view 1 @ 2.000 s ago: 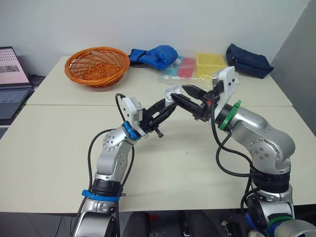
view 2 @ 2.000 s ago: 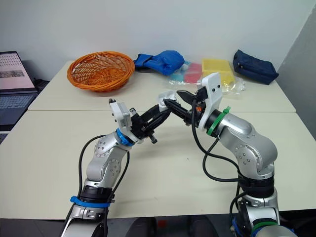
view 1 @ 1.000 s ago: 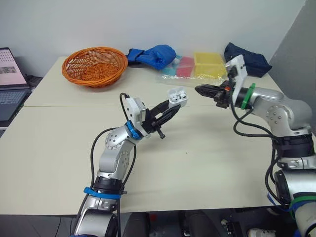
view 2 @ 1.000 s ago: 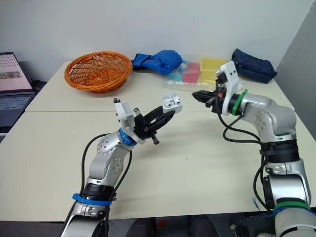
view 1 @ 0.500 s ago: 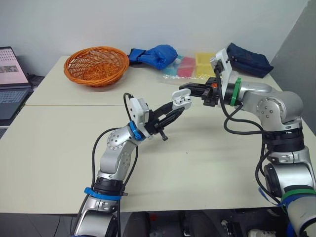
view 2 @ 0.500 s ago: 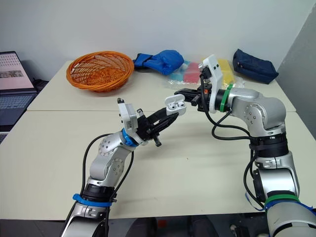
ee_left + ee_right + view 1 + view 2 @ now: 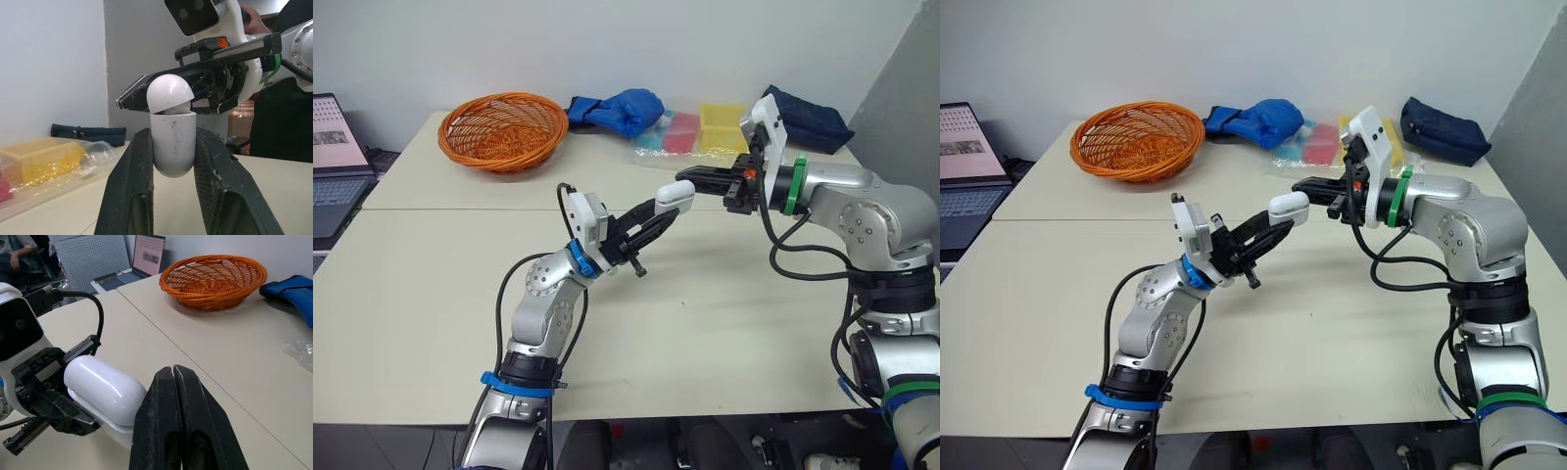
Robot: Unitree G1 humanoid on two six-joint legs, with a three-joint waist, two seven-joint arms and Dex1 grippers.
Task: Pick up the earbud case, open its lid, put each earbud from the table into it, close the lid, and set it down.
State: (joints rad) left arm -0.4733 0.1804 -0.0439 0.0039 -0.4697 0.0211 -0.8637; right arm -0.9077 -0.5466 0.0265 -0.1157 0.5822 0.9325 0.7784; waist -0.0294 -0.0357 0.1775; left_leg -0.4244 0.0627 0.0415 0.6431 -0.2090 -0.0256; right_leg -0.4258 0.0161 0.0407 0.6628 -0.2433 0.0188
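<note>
The white earbud case (image 7: pixel 674 193) hangs above the middle of the table, upright between the fingers of my left gripper (image 7: pixel 664 209), which is shut on its lower half. In the left wrist view the case (image 7: pixel 172 137) has its domed lid tilted and not fully shut, with a gap showing at the right. My right gripper (image 7: pixel 683 178) reaches in from the right, shut, with its tips resting against the lid. The right wrist view has the shut fingertips (image 7: pixel 166 382) touching the case (image 7: pixel 105 391).
An orange basket (image 7: pixel 502 130) stands at the back left, with a blue cloth bundle (image 7: pixel 617 108), a yellow box (image 7: pixel 722 125) in clear plastic and a dark blue pouch (image 7: pixel 803 117) along the back. A laptop (image 7: pixel 333 147) sits at far left. A person (image 7: pixel 14 249) sits beyond.
The right gripper drew away to the right, leaving the lid open, then came back to the case. The lid has gone from open to nearly shut. The left gripper kept hold.
</note>
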